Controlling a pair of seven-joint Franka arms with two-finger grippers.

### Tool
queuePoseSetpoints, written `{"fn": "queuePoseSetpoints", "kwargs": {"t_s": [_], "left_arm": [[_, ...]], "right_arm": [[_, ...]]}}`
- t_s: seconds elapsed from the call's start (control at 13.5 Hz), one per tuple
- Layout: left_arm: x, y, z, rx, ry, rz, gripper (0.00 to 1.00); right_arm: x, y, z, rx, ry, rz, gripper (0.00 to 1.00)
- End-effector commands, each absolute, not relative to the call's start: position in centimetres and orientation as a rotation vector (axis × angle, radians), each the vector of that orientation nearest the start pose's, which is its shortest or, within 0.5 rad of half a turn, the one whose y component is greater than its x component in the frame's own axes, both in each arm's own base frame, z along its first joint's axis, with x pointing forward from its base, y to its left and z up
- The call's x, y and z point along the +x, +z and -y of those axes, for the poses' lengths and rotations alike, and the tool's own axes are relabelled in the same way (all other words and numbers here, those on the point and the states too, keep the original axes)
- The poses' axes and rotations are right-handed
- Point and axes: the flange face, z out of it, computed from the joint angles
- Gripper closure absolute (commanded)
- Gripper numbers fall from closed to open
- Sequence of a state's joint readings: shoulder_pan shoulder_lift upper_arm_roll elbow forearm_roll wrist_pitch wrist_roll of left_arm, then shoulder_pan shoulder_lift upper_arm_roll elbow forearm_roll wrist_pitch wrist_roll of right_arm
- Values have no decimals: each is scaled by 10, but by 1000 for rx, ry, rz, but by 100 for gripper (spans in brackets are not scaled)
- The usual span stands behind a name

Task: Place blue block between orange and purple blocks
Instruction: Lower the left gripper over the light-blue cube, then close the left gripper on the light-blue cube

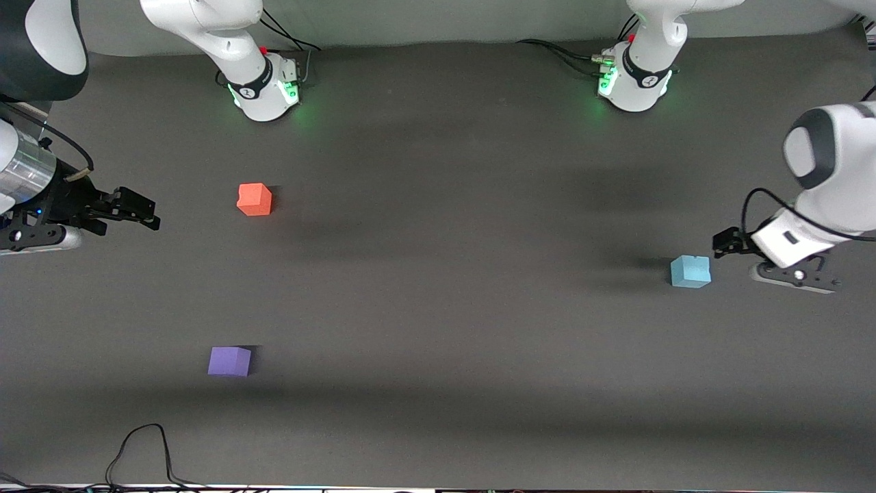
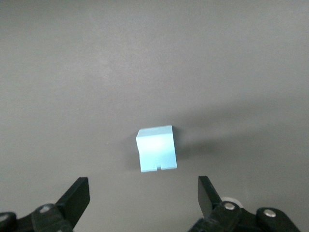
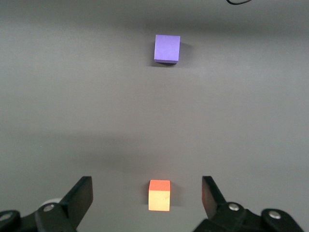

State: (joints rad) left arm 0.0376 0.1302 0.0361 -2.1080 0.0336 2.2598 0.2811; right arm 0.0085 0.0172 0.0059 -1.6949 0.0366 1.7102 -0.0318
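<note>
Both released: left end effector [image 2: 143, 198] beside blue block [image 1: 690, 271]; right end effector [image 3: 147, 195] waits at table [image 1: 438, 308] edge.

From high across the table [image 1: 438, 308] the front camera faces both bases, while each wrist camera looks down closely: left's sharing the blue block [image 1: 690, 271], right's the orange block [image 1: 254, 199].

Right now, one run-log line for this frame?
blue block: on table, untouched | left gripper: open, near it | right gripper: open, waiting | orange block, purple block: apart
</note>
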Motion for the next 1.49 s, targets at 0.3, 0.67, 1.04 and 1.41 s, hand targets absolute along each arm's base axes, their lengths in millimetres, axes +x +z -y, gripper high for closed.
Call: {"fn": "queuePoseSetpoints", "kwargs": {"t_s": [0.3, 0.67, 1.04, 1.41], "left_arm": [[546, 273, -35, -3055, -131, -436, 0], [549, 228, -37, -3047, -154, -461, 0], [545, 205, -41, -3057, -115, -443, 0], [549, 208, -44, -3068, -105, -405, 73]], "right_arm": [[567, 568, -8, -3109, -3, 79, 0], [567, 567, -6, -3110, -1, 74, 0], [567, 568, -7, -3110, -6, 74, 0], [567, 567, -6, -3109, -1, 72, 0]]}}
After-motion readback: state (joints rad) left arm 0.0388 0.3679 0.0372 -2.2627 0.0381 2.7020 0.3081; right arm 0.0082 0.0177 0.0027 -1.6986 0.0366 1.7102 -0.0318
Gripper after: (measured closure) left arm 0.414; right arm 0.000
